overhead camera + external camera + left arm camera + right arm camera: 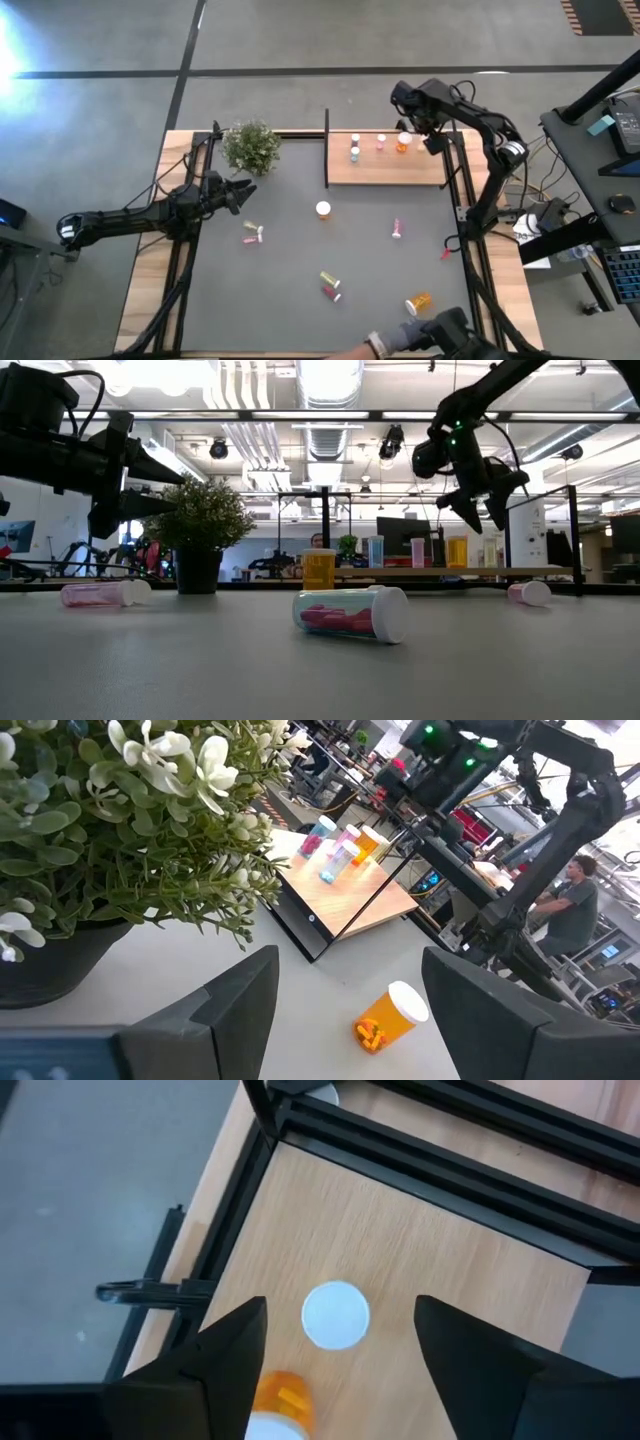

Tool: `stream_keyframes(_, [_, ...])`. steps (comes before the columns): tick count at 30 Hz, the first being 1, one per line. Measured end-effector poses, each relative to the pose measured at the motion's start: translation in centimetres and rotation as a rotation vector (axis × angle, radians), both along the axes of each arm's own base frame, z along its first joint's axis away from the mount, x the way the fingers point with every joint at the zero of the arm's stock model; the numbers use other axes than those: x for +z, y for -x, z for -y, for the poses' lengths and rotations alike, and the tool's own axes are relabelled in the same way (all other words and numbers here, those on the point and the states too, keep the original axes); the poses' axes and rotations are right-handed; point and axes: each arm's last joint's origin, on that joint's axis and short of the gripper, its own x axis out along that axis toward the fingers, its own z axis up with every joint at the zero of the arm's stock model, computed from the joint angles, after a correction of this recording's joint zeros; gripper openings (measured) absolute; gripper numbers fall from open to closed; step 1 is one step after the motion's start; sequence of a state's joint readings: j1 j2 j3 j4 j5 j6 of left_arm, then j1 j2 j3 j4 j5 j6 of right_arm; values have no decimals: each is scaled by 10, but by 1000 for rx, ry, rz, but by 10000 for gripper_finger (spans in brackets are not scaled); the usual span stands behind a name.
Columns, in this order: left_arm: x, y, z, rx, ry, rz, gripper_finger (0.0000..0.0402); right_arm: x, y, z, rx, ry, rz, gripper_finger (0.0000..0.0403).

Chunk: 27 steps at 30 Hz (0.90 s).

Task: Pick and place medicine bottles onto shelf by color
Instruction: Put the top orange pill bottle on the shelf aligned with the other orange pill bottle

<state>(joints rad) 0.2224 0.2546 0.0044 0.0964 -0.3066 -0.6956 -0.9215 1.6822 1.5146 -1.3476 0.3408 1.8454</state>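
Right claw: right gripper [432, 128] hangs above the far right end of the shelf [420, 172], fingers spread apart and holding nothing; in the low view [478, 500] its two fingers point down, clear of the board.
Thing under the right claw: in the right wrist view a white-capped bottle [336, 1316] stands on the light wood between the two dark fingers [225, 1355], and an orange bottle [282, 1394] shows just beside the near finger.
Left claw: left gripper [238, 192] waits over the left part of the table, just beside the green plant [251, 146], fingers parted and empty.
Ahead of the left claw: orange bottle standing upright on the grey tabletop [290, 250], seen between the two fingers but apart from them.
Shelf contents: five bottles stand on the shelf, a white-capped pair [355, 147], a pink one [380, 142], an orange one [402, 142] and a pale yellow-green one; the yellow-green one is nearest the right gripper.
Loose bottles: a pink one on its side [252, 233] near the left gripper, a white-capped one [323, 209] mid-table, a pink one [397, 229] right of centre, a yellow-green one [329, 278] touching or just beside a pink-red one [331, 292], and an orange one [418, 301] near the front edge.
Front edge: a person's gloved hand [400, 336] reaches in near the orange bottle.
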Motion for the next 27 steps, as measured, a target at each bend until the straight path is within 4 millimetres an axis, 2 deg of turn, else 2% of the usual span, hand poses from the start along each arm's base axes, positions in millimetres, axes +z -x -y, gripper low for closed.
stream_keyframes(6, [0, 0, 0, 0, 0, 0, 231, 18, 1, -11, 50, 46, 26, 259])
stream_keyframes(12, [0, 0, 0, 0, 0, 0, 231, 42, -3, -33, 115, 136, 44, 260])
stream_keyframes(19, [0, 0, 0, 0, 0, 0, 231, 68, -13, -69, 228, 212, 120, 255])
stream_keyframes(27, [0, 0, 0, 0, 0, 0, 231, 84, -42, -120, 430, 269, 219, 240])
